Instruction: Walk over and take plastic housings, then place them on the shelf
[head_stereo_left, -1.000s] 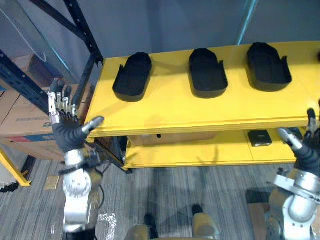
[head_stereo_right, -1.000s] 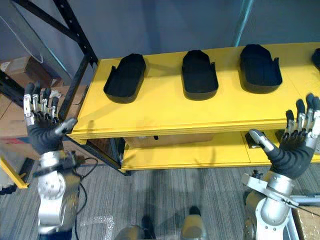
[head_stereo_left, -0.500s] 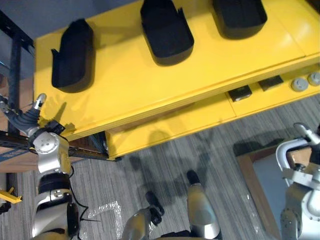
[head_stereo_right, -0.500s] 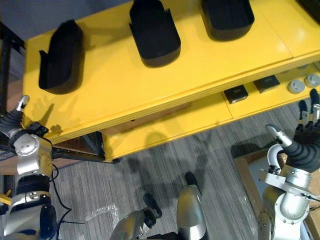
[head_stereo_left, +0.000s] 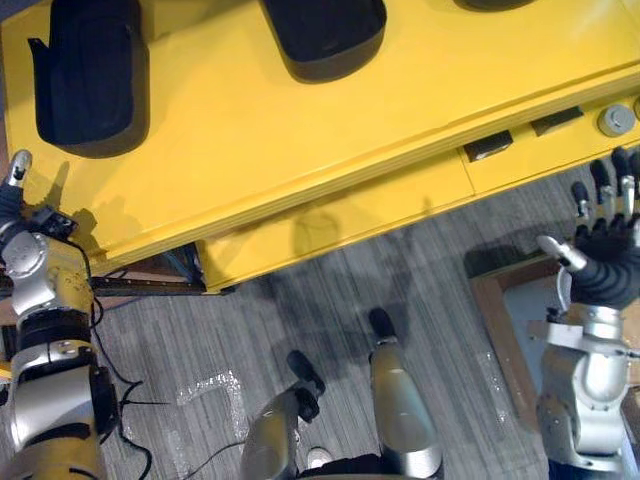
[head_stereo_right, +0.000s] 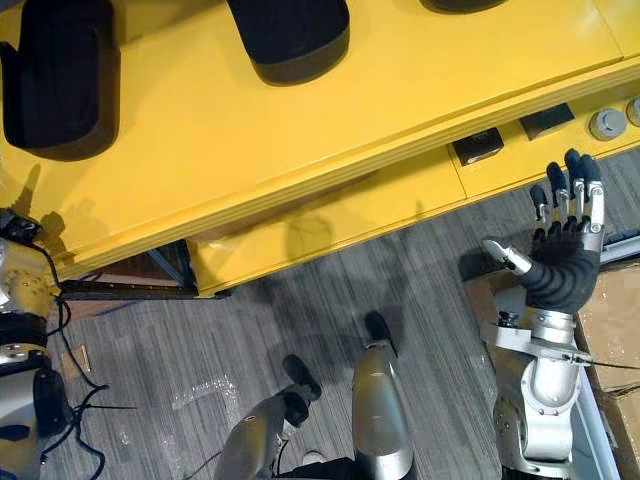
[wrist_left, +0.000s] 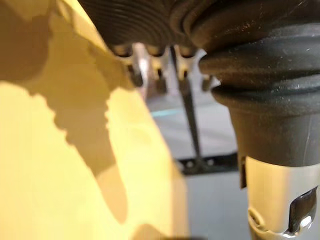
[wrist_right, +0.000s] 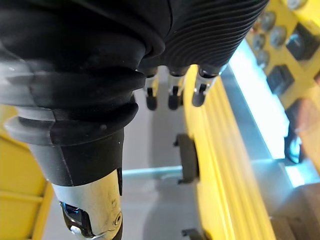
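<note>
1. Look first at the left housing (head_stereo_left: 90, 75): it is black and lies flat on the yellow top board (head_stereo_left: 250, 130) of the shelf, near the board's left end and back from its front edge
2. The middle housing (head_stereo_left: 325, 35) lies on the same board, well apart from the first, with bare yellow between them; a sliver of a third housing (head_stereo_left: 490, 3) shows at the upper edge of the head views
3. Neither of your hands touches a housing, and both are empty
4. Your left hand (head_stereo_left: 14, 180) is at the shelf's left front corner, just beside the board's edge and nearer to you than the left housing; its wrist view shows the fingers running straight out from under the ribbed cover, released, with yellow board close alongside
5. Your right hand (head_stereo_right: 565, 250) is raised over the floor (head_stereo_left: 200, 330) in front of the shelf's right part, fingers straight and thumb spread, released, well apart from every housing
6. Below the top board, the lower board (head_stereo_left: 330, 225) carries two small black boxes (head_stereo_left: 488, 148) (head_stereo_left: 556, 122) and a grey round part (head_stereo_left: 617, 120), all beyond your right hand
7. A wooden frame (head_stereo_left: 500, 320) lies on the floor beside your right arm
</note>
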